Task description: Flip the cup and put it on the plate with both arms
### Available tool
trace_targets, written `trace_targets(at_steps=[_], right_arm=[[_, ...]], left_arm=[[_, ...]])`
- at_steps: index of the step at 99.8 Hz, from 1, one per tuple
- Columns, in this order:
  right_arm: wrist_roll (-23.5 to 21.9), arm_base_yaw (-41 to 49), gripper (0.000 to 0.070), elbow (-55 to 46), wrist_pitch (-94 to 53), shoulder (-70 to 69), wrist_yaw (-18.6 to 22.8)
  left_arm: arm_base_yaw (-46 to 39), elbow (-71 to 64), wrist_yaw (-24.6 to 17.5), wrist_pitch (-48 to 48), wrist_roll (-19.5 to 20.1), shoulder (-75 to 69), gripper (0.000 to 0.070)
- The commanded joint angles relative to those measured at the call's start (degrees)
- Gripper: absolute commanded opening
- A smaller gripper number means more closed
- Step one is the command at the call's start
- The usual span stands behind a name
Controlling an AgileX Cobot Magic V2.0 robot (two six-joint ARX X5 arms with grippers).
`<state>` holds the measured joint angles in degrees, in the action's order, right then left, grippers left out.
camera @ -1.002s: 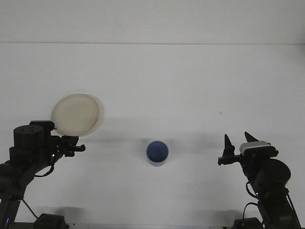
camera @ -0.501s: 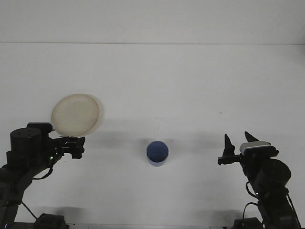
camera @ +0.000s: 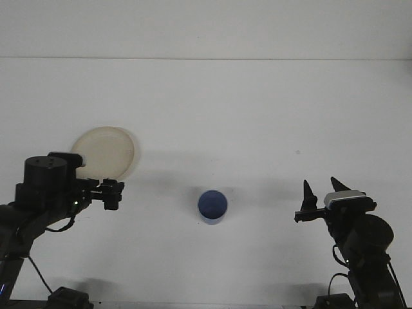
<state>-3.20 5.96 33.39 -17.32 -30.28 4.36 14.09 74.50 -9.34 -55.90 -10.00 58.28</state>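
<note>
A white table (camera: 257, 116) fills nearly the whole scene from the near edge to a straight far edge. Beyond that edge stands a pale wall (camera: 206, 26), plain and a shade greyer than the table. A tiny dark speck (camera: 297, 152) marks the table right of centre.

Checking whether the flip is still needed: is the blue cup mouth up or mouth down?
Mouth up: the blue cup shows an open rim and dark blue inside, seen from above.
</note>
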Motion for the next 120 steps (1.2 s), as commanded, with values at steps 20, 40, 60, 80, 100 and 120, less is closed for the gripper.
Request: trace_targets(at_steps=[20, 40, 60, 80, 100, 120], right_arm=[[-0.2, 0.1, 0.0469, 0.3, 0.6, -0.1, 0.1], [-0.2, 0.1, 0.0469, 0.3, 0.6, -0.1, 0.1], [-0.2, 0.1, 0.0469, 0.3, 0.6, -0.1, 0.1], [-0.2, 0.1, 0.0469, 0.3, 0.6, -0.1, 0.1], [-0.2, 0.1, 0.0469, 0.3, 0.6, -0.1, 0.1], [-0.2, 0.1, 0.0469, 0.3, 0.6, -0.1, 0.1]], left_arm=[[12.2, 6.2, 2.1, 0.3, -2.1, 10.9, 0.0477], [21.0, 9.5, 2.1, 2.1, -2.9, 19.9, 0.0477], [27.2, 14.2, 3.4, 2.7, -2.8, 28.5, 0.0477], [30.8, 17.7, 3.6, 3.4, -1.4, 35.4, 0.0477], [31.4, 18.2, 3.6, 3.4, -0.7, 40.6, 0.0477], [31.3, 18.2, 3.6, 3.4, 0.3, 44.4, 0.0475]])
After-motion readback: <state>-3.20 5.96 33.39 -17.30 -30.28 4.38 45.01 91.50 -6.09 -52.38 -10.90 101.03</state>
